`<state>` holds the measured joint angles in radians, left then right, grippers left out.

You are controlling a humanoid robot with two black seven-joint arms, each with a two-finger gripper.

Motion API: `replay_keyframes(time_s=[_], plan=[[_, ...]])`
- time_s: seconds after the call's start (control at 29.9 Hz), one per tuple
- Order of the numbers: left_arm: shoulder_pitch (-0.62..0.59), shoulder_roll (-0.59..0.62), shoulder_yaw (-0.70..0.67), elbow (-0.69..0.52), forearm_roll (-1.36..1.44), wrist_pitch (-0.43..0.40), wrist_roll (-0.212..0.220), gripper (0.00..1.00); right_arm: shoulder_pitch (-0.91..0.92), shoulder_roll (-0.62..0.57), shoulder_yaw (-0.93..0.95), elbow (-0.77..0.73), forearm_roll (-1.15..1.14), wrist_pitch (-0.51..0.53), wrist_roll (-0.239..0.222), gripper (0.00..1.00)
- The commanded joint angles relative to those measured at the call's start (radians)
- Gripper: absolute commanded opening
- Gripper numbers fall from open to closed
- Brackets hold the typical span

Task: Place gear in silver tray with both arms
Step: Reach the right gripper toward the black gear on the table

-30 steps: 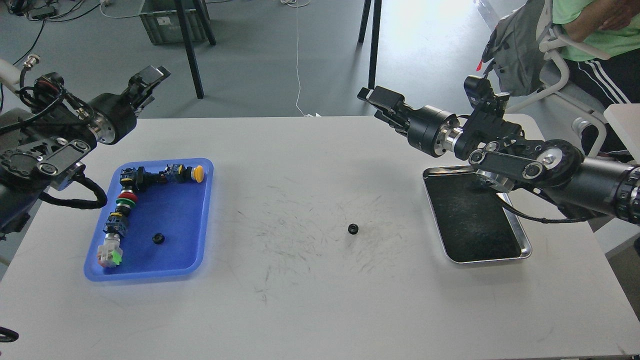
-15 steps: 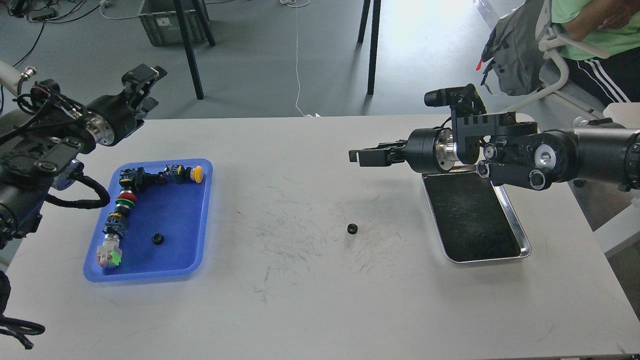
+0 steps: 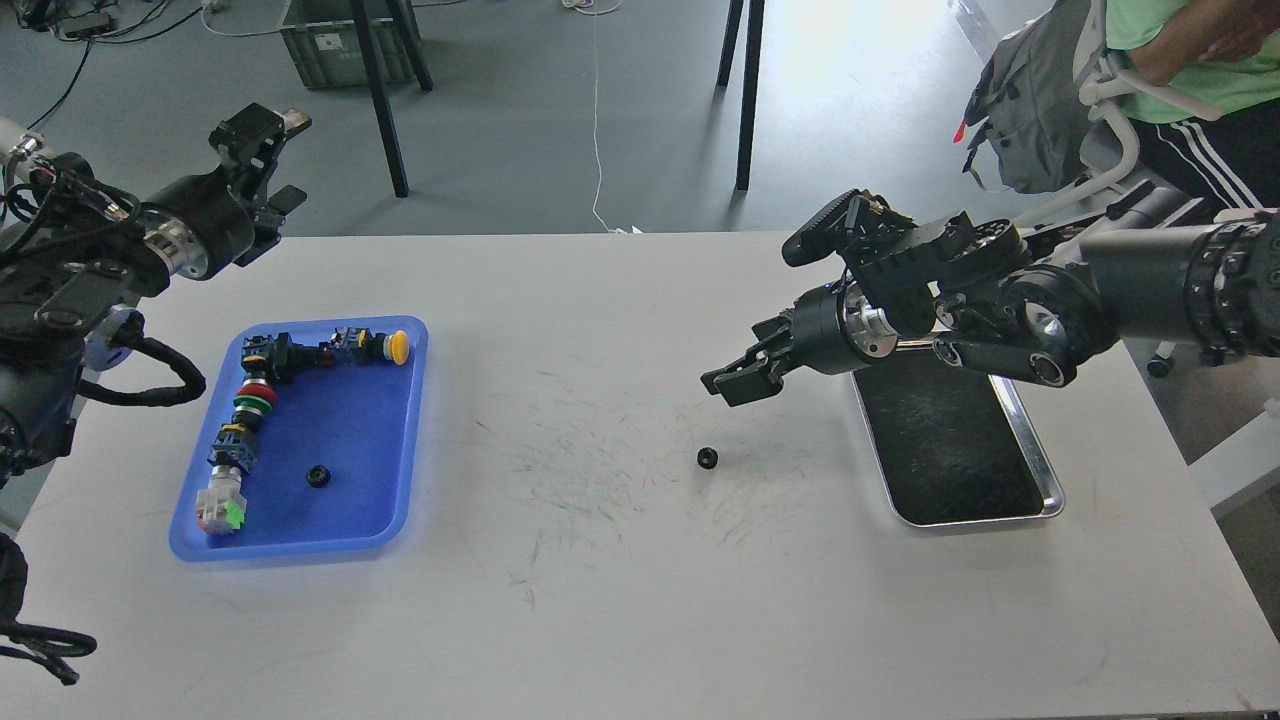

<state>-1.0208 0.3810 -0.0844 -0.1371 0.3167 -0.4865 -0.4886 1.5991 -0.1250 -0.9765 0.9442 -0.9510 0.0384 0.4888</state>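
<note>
A small black gear [image 3: 707, 458] lies on the white table near its middle. A second black gear [image 3: 318, 476] lies in the blue tray [image 3: 385, 500]. The silver tray [image 3: 1045, 478] with a dark floor sits at the right, with nothing in it. My right gripper [image 3: 733, 383] is open and empty, tilted down, hovering above and a little right of the middle gear. My left gripper [image 3: 262, 130] is raised past the table's far left edge, above and behind the blue tray; its fingers look parted and hold nothing.
The blue tray also holds a row of coloured push-button switches [image 3: 245, 420]. A seated person [image 3: 1200, 70] and a chair are beyond the table's far right corner. Table legs and a grey crate [image 3: 340, 40] stand on the floor behind.
My right gripper has swung down and forward from high over the table's back edge to just above the middle gear. My left gripper has drifted left and up a little.
</note>
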Motion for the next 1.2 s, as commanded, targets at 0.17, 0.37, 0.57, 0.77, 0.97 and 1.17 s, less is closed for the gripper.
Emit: replay_keyframes(time_s=[0.17, 0.37, 0.57, 0.77, 0.97, 1.17], plan=[[-0.007, 0.001, -0.061, 0.008, -0.068, -0.002, 0.0, 0.99, 0.021, 0.08, -0.05, -0.01, -0.025, 0.0, 0.0, 0.95], [0.007, -0.004, -0.106, -0.007, -0.083, -0.002, 0.0, 0.99, 0.016, 0.125, -0.077, -0.016, -0.037, -0.002, 0.0, 0.95], [0.015, -0.005, -0.123, -0.009, -0.09, -0.002, 0.0, 0.99, 0.013, 0.125, -0.102, -0.028, -0.037, -0.002, 0.0, 0.95], [0.018, 0.001, -0.126, -0.009, -0.091, -0.002, 0.0, 0.99, 0.002, 0.125, -0.126, -0.035, -0.034, -0.003, 0.0, 0.95], [0.027, 0.006, -0.126, -0.006, -0.105, -0.002, 0.0, 0.99, -0.025, 0.125, -0.126, -0.07, -0.029, -0.008, 0.0, 0.94], [0.041, 0.01, -0.124, -0.006, -0.107, -0.002, 0.0, 0.99, -0.044, 0.125, -0.113, -0.073, -0.02, -0.026, 0.0, 0.94]])
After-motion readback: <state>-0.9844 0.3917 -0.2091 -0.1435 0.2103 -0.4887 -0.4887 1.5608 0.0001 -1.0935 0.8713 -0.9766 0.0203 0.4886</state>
